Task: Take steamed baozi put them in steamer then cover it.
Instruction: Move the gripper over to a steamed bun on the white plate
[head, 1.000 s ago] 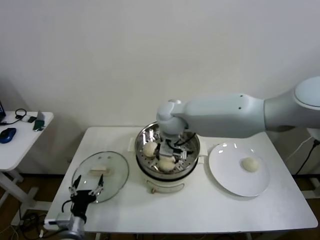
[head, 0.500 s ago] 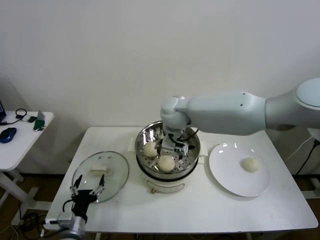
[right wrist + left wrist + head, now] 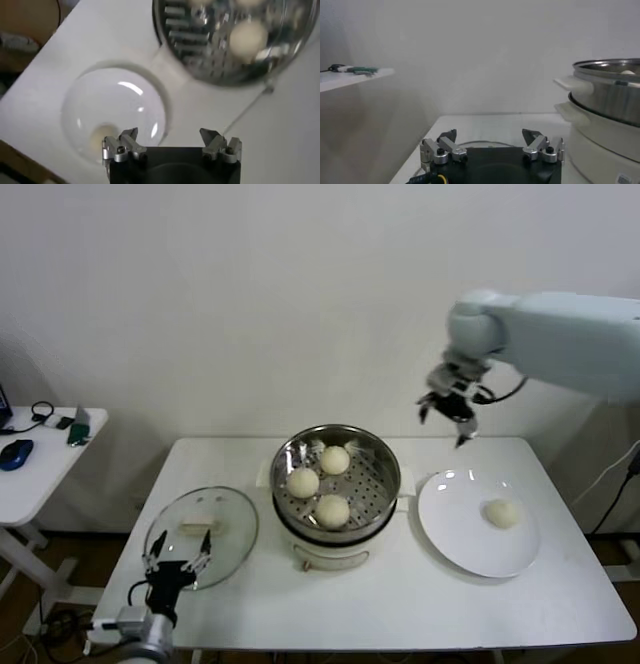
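The steamer (image 3: 388, 456) sits mid-table on its white cooker base and holds three baozi (image 3: 334, 459) (image 3: 303, 482) (image 3: 332, 510). One more baozi (image 3: 501, 513) lies on the white plate (image 3: 455, 534) to the right. My right gripper (image 3: 447, 410) hangs open and empty high above the gap between steamer and plate; its wrist view looks down on the plate (image 3: 120, 107), that baozi (image 3: 100, 136) and the steamer (image 3: 170, 35). The glass cover (image 3: 235, 529) lies flat at the left. My left gripper (image 3: 176, 555) rests open at the cover's near edge, holding nothing.
A small side table (image 3: 40, 469) with a blue mouse (image 3: 15, 453) and cables stands at the far left. The wall rises close behind the table. The cooker's side handle (image 3: 575, 85) shows in the left wrist view.
My right gripper opened, left a third baozi in the steamer's far side, and rose up and to the right, clear of the steamer. The left arm has stayed put.
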Controlling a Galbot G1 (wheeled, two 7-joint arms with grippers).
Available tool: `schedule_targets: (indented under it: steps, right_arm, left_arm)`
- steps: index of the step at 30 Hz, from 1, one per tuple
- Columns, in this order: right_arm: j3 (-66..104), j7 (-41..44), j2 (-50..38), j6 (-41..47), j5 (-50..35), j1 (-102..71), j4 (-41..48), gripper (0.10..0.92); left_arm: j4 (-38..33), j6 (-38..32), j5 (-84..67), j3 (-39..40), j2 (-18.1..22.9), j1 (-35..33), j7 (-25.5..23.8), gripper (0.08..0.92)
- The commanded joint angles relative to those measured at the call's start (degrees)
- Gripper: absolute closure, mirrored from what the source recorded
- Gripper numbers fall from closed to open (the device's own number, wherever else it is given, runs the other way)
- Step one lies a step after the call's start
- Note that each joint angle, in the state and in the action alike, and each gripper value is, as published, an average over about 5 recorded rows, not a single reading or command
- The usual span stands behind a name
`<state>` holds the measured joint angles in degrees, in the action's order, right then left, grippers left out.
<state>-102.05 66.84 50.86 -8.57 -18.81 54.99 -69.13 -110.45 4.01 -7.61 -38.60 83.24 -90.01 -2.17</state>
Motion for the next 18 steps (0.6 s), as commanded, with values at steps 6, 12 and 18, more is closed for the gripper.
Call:
schedule_targets:
  steps: [6, 12, 18]
  right_arm:
    - [13.3, -2.2, -16.8, 2.5, 7.9, -23.8, 13.3, 0.203]
    - [23.0, -4.5, -14.5, 2.5, 12.1, -34.9, 17.3, 0.203]
    - [28.5, -6.0, -10.8, 2.4, 15.1, -40.7, 21.3, 0.203]
  left_arm:
    - [-0.1, 0.1, 1.1, -0.3, 0.5, -0.8, 0.0, 0.177]
    - [-0.2, 0.0, 1.8, -0.4, 0.9, -1.4, -0.1, 0.177]
    - [0.1, -0.3, 2.1, -0.4, 1.2, -1.8, 0.0, 0.177]
